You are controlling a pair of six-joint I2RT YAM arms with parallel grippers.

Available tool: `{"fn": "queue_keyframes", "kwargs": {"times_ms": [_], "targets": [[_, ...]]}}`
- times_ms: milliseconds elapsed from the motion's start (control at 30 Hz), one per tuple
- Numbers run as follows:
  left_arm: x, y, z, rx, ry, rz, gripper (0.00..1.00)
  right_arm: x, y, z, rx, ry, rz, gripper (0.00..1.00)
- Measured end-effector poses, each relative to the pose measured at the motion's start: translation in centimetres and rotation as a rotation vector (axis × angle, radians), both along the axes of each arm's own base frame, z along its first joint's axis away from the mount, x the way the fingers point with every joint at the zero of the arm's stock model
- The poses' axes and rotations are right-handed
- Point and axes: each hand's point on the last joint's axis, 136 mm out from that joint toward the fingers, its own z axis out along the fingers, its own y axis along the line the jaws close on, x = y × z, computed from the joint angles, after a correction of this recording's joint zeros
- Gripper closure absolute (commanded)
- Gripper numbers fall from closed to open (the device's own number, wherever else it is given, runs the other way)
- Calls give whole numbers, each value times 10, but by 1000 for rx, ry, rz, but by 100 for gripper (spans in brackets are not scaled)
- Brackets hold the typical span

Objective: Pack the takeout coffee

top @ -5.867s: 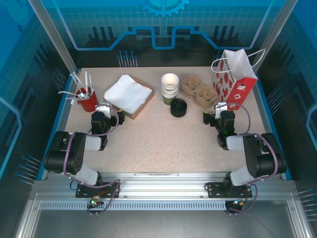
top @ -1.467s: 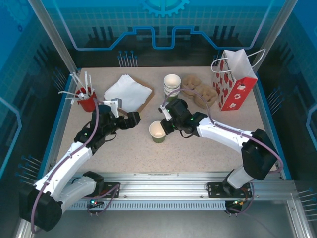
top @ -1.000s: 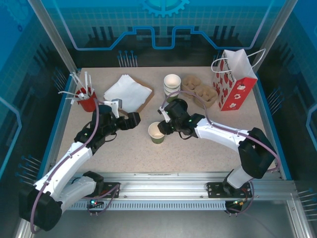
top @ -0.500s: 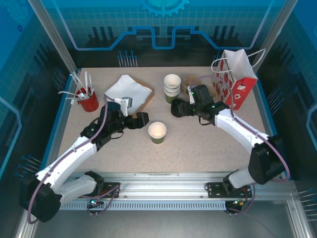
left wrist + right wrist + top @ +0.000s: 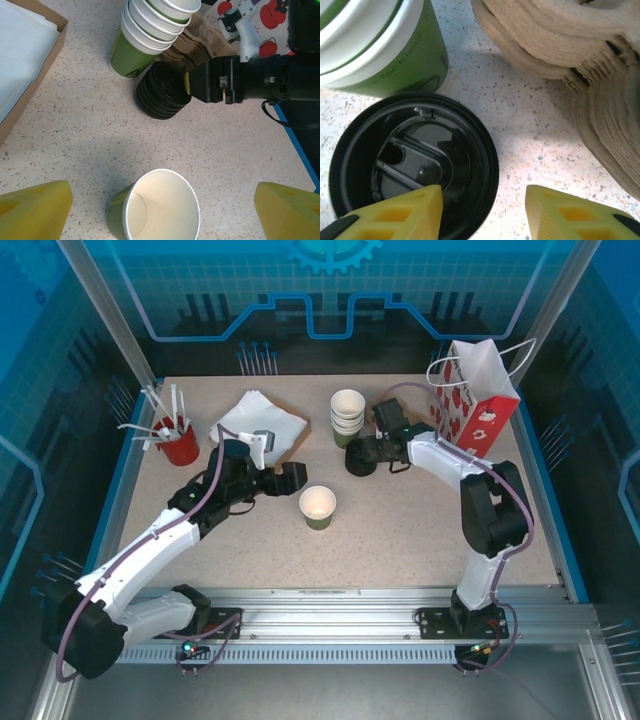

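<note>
right end effector [image 5: 482,212] had left the cup [image 5: 318,506], was closing over lid stack [image 5: 415,160] | left end effector [image 5: 292,477] open, had moved in beside cup | cup stood upright, lidless, on mid surface [image 5: 400,530] | capping judged next, bagging later

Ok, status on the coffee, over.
Left gripper open, short of cup. Right gripper closing over lids. Cup upright, lidless, on table. Nearby cup stack and trays crowd the lids.
</note>
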Motion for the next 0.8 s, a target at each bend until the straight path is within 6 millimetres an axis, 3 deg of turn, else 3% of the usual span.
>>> {"fn": "queue_keyframes", "kwargs": {"times_ms": [567,800], "targets": [[0,-1,-2,15,-6,-11,4,22,4,-16,-32,22,-16,78],[1,-1,-4,18,0,-11,4,21,4,-24,-42,44,-16,79]]}}
